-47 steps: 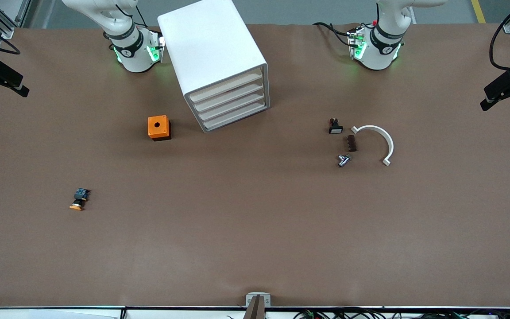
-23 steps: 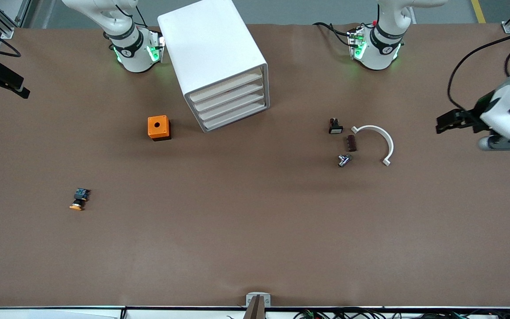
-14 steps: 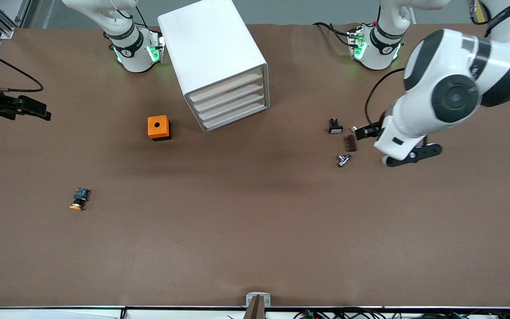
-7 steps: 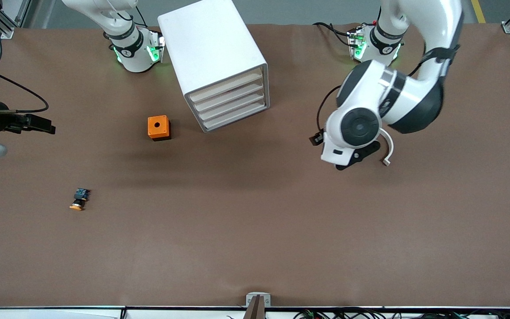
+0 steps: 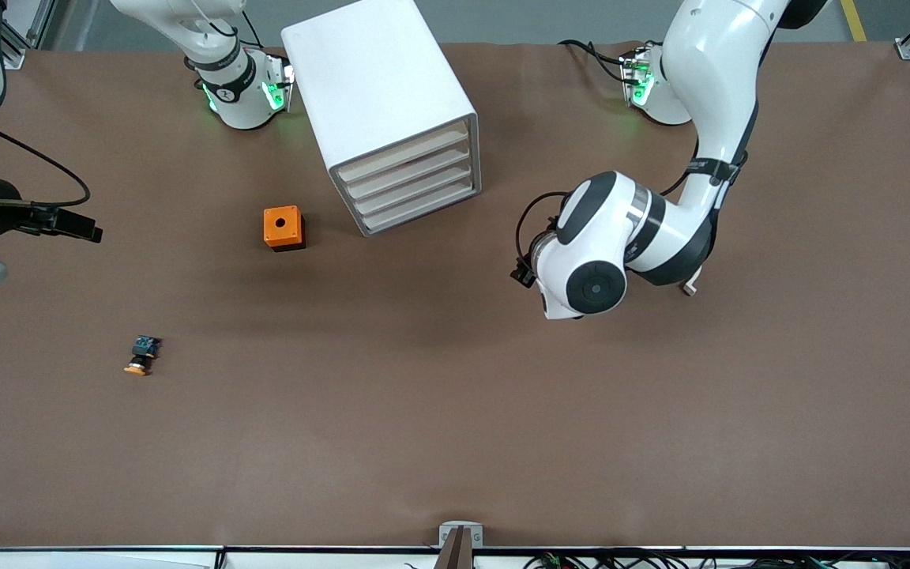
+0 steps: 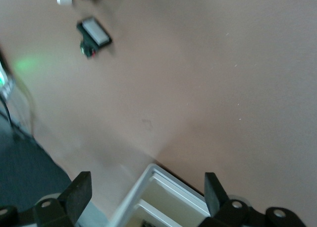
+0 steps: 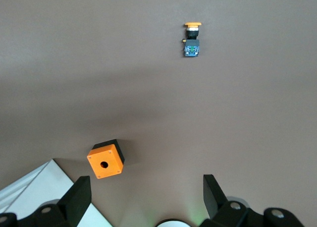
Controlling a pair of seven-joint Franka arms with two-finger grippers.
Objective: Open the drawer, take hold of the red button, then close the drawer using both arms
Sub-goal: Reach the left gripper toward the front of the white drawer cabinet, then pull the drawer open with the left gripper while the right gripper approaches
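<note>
I hold the left gripper (image 6: 143, 197), fingers spread, over mid-table near the drawer (image 5: 404, 156); right gripper (image 7: 143, 197), also spread, waits at the worktop's edge. Approach the top lip squarely.

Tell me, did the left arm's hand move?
Yes. The left gripper swung in from the table's edge toward the cabinet, passing over the small parts there.

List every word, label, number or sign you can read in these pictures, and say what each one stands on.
None can be read.
The right arm's base collar carries small dark markings, too small to read.
The left arm's base shows only green lights and cables.
The cabinet, the orange box and the orange-capped button show no lettering.
</note>
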